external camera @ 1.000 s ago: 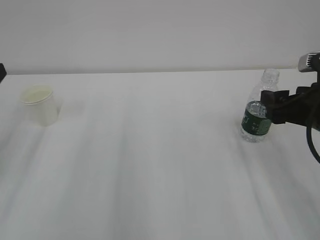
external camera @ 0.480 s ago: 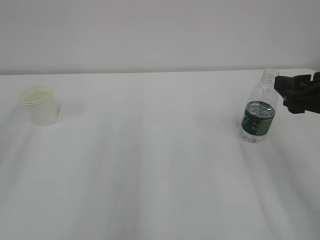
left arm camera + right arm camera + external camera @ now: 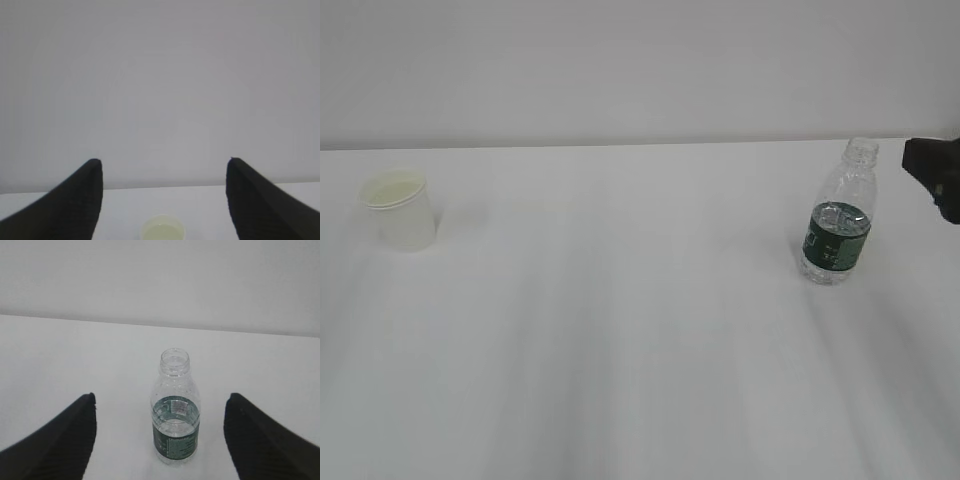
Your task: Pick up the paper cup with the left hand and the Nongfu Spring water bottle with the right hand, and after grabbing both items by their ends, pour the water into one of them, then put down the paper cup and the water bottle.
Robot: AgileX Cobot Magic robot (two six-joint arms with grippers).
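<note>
**Both tools spread, cup and bottle standing free**

The small white paper cup with a rolled rim and pale cream inside (image 3: 398, 211) stands upright at the far left of the white counter (image 3: 620, 330). The small clear ribbed plastic water bottle with a dark green label band (image 3: 838, 215) stands upright at the far right, its narrow neck capless and its long axis vertical. The two are well apart, with bare counter between them.

The right black tool (image 3: 160, 432) has its two fingers spread wide and grips nothing. In the right wrist view the bottle sits squarely between them but further out, clear of both, so it lies straight ahead of the tool. In the exterior view only a dark corner of this arm shows at the right edge, near the bottle's neck height and apart from it.

The left black tool (image 3: 164, 200) is likewise spread and empty. The cup shows low in its view, centred between the fingers and some way ahead. This arm is out of the exterior view.

Each arm is nearer its own object, and nothing stands in the way on either side. Water shows in the bottle up to about the label; whether the cup holds any cannot be told.
</note>
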